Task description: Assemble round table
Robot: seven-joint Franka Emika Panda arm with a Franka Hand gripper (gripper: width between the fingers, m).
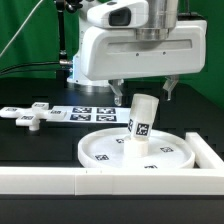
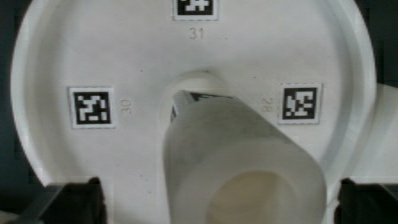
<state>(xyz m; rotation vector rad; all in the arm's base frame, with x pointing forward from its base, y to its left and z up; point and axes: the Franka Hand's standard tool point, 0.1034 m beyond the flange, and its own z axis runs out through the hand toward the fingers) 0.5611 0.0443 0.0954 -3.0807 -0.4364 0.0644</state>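
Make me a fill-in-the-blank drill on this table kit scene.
The hand hovers over the post with its jaws ___.
The post stands on the round ___.
The cross-shaped piece lies on the black ___, at the exterior view's left.
Missing: open; disc; table.
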